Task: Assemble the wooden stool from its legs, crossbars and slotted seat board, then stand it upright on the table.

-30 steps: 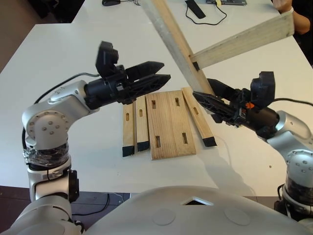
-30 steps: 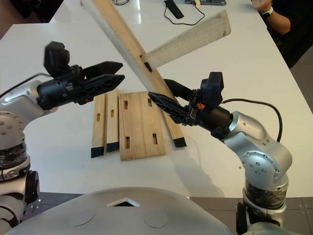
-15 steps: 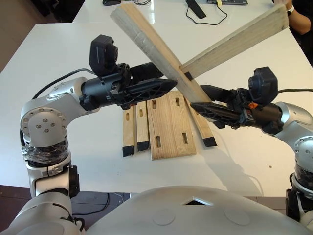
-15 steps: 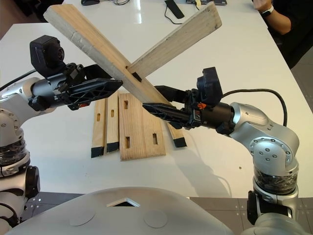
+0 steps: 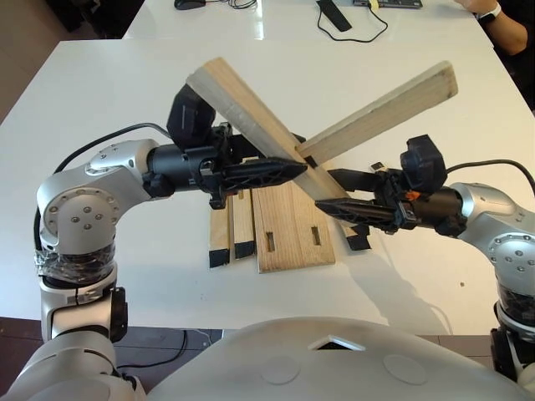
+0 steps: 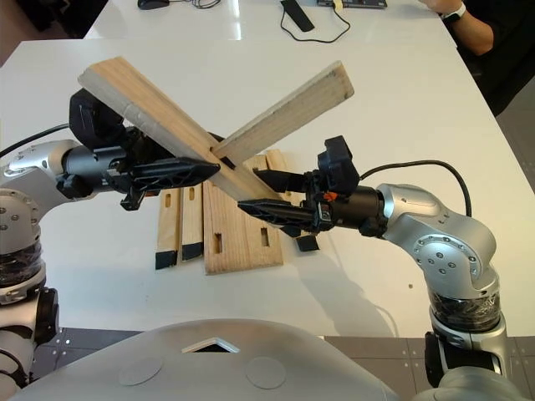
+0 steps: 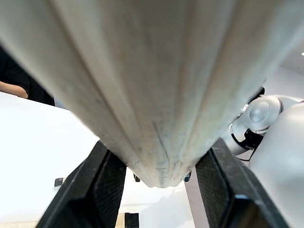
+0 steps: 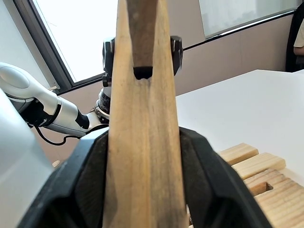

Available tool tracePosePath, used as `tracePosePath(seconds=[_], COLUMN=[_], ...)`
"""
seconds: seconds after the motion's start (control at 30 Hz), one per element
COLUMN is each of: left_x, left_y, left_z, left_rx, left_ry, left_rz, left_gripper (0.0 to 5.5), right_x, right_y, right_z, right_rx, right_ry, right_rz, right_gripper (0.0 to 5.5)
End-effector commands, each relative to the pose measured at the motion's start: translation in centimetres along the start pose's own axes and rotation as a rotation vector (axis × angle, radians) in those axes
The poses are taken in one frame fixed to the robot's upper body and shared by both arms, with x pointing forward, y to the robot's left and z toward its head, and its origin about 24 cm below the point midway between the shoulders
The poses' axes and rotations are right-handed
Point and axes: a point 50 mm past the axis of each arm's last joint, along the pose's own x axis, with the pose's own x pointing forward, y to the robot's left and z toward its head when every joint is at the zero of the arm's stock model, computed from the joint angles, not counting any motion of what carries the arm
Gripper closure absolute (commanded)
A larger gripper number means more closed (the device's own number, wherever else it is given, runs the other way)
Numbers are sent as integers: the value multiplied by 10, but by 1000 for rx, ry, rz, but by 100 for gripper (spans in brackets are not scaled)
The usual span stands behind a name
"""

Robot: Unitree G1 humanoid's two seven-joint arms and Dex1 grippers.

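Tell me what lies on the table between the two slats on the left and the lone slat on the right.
The slotted seat board lies flat between the two slats and the lone slat, in the left eye view.

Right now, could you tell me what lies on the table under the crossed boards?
The slotted seat board lies flat, two narrow strips along its left edge, a third strip at its right. The crossed boards, left gripper and right gripper cover their far ends.
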Motion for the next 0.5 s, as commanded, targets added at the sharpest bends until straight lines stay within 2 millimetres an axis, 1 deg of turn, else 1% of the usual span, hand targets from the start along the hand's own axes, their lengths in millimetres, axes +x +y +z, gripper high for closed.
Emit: tracePosePath(seconds=[0.03,0.07,0.1,0.2,0.23,0.3,0.37,0.43,0.5], left_x=[1,-1,-2,-5,-7,-12,-20,-30,-40], left_y=[-6,-4,-1,6,7,6,3,-5,-14], left_z=[-10,-9,-7,0,2,6,11,16,17], left_rx=[4,21,39,77,88,109,130,152,176], left_ry=[84,80,75,56,52,58,82,134,222], left_rz=[-40,-23,4,68,81,100,120,132,133], left_gripper=[348,348,348,348,348,348,348,348,348], right_x=[-6,-7,-8,-15,-20,-35,-54,-71,-84], right_y=[-8,-11,-13,-12,-13,-17,-23,-25,-26], right_z=[7,4,2,-12,-16,-23,-26,-25,-25], right_rx=[-99,-137,-157,-160,-152,-147,-142,-140,-146], right_ry=[30,73,107,196,217,248,252,238,218], right_rz=[-97,-140,-164,-190,-206,-269,-360,-447,-518], right_gripper=[345,345,308,265,262,261,261,261,261])
